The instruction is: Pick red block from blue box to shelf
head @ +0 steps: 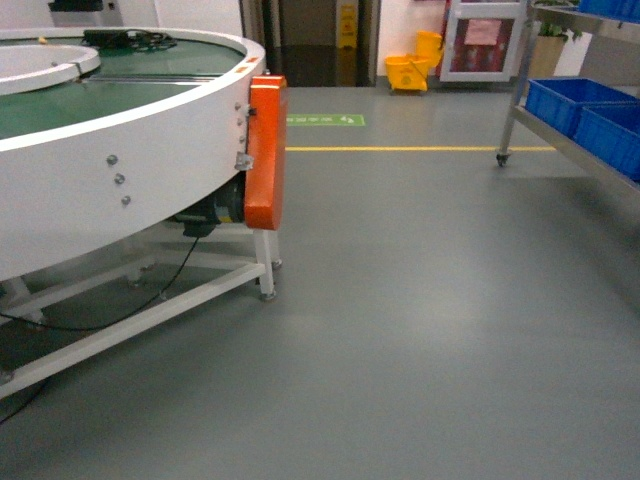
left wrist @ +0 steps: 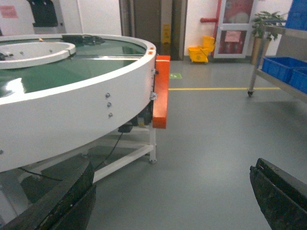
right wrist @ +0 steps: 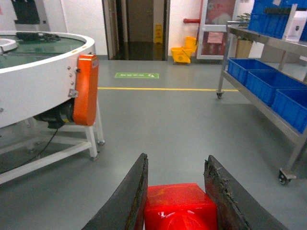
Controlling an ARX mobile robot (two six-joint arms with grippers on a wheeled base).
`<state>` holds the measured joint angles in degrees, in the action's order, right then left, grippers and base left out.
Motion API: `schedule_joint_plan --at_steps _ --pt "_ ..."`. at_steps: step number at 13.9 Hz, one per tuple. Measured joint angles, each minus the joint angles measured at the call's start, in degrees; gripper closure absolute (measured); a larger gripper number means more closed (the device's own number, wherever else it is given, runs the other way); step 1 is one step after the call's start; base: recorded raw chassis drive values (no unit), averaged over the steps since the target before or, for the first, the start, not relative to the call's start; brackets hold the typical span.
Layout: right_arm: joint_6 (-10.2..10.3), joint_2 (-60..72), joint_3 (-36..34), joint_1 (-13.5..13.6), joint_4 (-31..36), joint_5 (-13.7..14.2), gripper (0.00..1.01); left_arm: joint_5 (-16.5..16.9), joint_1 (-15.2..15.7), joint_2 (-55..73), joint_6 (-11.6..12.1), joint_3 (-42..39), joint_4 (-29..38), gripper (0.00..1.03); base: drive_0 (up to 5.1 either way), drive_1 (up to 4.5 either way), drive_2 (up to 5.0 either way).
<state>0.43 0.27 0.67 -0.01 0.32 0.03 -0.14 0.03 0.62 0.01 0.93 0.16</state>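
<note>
Holding the red block (right wrist: 178,207) between the two dark fingers (right wrist: 125,201) of the right gripper (right wrist: 178,211), clamped on both sides, glossy top facing the wrist camera; stud not discernible from this angle. Judging from that, pick-up from the blue box already done, with blue boxes on the shelf in every view. Carrying and placing still to come: shelf (right wrist: 268,43) standing off to the right across the grey floor (head: 420,330), well apart from the gripper, so a drive or long reach toward it looks necessary before any release.

Showing the left gripper (left wrist: 168,201) with fingers spread wide at the bottom corners of its wrist view, nothing between them, only bare floor beyond.

Turning to containers: dark blue crates (right wrist: 261,79) sitting in a row on the lower tier of the shelf, more blue crates (right wrist: 271,17) on the tier above; contents not visible from here, walls hiding the insides. Same lower crates (head: 590,110) appearing at the right edge of the head view, again with interiors out of sight. Yellow mop bucket (head: 412,70) far back by the doorway, contents impossible to tell.

Filling the left of every view: round white conveyor (head: 130,150) with a green belt surface and an orange guard (head: 266,150) on its side, not part of the placing job as far as can be judged
</note>
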Motion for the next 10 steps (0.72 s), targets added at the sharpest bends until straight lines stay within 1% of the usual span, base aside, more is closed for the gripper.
schedule_joint_plan --at_steps 1,10 --pt "0.0 0.0 0.0 0.0 -0.9 0.0 0.73 0.1 0.0 0.0 0.0 0.0 -0.6 0.05 -1.7 -1.7 -1.7" --pt "0.0 0.0 0.0 0.0 -0.5 0.0 0.73 0.1 0.0 0.0 0.0 0.0 -0.4 0.05 -1.5 -1.51 -1.5"
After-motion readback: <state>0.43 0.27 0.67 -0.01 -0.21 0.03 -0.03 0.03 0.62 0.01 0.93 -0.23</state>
